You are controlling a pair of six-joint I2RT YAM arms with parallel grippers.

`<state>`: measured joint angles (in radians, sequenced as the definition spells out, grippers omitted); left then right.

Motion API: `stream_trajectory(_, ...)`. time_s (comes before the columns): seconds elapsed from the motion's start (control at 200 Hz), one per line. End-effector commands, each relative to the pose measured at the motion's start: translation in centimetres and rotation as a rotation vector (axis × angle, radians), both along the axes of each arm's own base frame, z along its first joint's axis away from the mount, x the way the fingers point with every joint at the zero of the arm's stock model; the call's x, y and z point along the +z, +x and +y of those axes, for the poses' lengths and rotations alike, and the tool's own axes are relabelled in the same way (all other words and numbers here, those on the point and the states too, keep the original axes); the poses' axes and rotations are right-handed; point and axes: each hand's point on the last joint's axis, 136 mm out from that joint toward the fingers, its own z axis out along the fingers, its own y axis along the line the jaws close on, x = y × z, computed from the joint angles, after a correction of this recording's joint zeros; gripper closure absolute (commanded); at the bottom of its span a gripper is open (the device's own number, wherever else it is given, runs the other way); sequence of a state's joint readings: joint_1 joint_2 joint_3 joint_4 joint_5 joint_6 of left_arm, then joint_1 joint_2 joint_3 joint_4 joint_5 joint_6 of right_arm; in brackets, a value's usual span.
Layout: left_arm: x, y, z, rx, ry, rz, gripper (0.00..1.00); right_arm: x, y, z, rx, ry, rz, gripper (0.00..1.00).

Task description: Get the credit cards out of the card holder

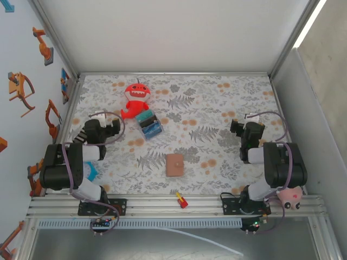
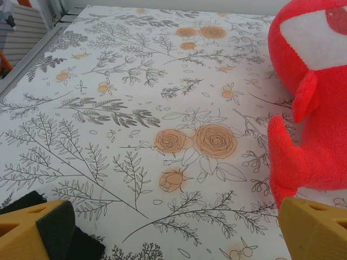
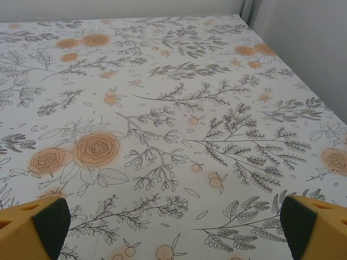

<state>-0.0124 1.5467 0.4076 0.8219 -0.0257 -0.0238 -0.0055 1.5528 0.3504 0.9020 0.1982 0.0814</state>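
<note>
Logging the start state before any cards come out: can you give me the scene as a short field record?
card holder: looks closed, flat on the table, apart from both grippers
left gripper: open, beside the red plush toy
right gripper: open, over bare table
block bundle: next to the red plush toy

Surfaces as I see them from my station

The bench (image 1: pixel 217 108) wears a smooth, matt sheet printed with flowers. The red plush toy (image 2: pixel 320 108) is fuzzy, napped cloth with a paler, flatter patch. The card holder (image 1: pixel 174 164) looks to me like matt tan leather. On the left end effector (image 2: pixel 173 238) and right end effector (image 3: pixel 173 230), I read the yellow fingers (image 2: pixel 314 230) as dull plastic, their black pads (image 3: pixel 51 219) rough and grainy. The front rail (image 1: pixel 162 201) is bare ribbed metal.
</note>
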Motion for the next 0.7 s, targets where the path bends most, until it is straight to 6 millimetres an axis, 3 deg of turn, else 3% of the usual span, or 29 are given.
stream_trajectory(0.0, 0.39, 0.21, 0.0, 0.006, -0.013, -0.011, 0.03, 1.07, 0.54, -0.27, -0.008, 0.008, -0.034, 0.01)
stream_trajectory(0.696, 0.42, 0.23, 0.06, 0.007, -0.012, -0.011, 0.03, 1.07, 0.55, -0.27, -0.008, 0.008, -0.034, 0.01)
